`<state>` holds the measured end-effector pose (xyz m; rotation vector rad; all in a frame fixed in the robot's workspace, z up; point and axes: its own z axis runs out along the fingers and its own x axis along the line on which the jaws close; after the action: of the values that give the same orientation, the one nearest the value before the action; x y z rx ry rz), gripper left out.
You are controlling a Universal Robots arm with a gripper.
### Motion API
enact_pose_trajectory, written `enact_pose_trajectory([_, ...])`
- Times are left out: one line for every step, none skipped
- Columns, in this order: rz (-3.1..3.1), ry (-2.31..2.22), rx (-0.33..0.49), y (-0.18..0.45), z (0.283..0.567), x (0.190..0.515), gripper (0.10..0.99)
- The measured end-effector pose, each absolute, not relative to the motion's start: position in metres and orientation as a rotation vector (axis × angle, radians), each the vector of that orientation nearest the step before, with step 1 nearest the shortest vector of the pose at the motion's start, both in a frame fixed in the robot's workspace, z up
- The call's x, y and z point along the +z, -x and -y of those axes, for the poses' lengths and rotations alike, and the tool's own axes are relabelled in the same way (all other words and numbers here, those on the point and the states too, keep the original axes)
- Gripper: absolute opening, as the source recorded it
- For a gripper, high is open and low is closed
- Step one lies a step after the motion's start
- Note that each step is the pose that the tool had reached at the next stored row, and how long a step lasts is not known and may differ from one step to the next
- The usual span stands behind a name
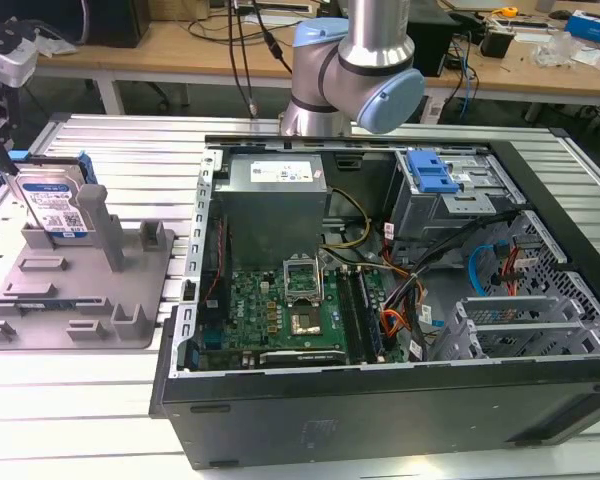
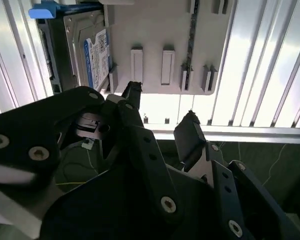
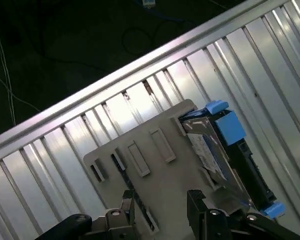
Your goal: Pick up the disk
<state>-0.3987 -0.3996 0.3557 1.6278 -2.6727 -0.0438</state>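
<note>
Approach step, nothing gripped yet. Disk [image 1: 52,200] stands on edge in the grey fixture [image 1: 130,290], upper part of the exterior view's left, beside the open PC case [image 1: 380,420]. In the second wrist view the gripper [image 2: 162,102] is spread and empty over the fixture, with the disk off to one side, not between the fingers. My read: the grasp needs the fingers centred across the disk first.

In the second wrist view the black gripper [image 2: 161,107] holds its two fingers apart at the edge of the grey fixture [image 2: 155,30], where the labelled disk [image 2: 92,55] stands on edge near the frame's corner, on a ribbed metal table [image 2: 270,60].
</note>
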Motion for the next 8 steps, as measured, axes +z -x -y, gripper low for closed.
enact_pose_trajectory([2.655, -1.658, -0.042, 0.3987, 0.3996, 0.3554, 0.541])
enact_pose_trajectory([2.636, -1.689, -0.041, 0.3987, 0.3996, 0.3551, 0.541])
enact_pose_trajectory([2.596, -1.752, -0.038, 0.3987, 0.3997, 0.3546, 0.541])
enact_pose_trajectory([2.561, -1.803, -0.037, 0.3987, 0.3996, 0.3542, 0.541])
enact_pose_trajectory([2.53, -1.847, -0.035, 0.3987, 0.3996, 0.3539, 0.541])
enact_pose_trajectory([2.512, -1.87, -0.035, 0.3987, 0.3996, 0.3537, 0.541])
enact_pose_trajectory([2.496, -1.892, -0.034, 0.3987, 0.3996, 0.3536, 0.541])
enact_pose_trajectory([2.457, -1.942, -0.033, 0.3987, 0.3997, 0.3532, 0.541])
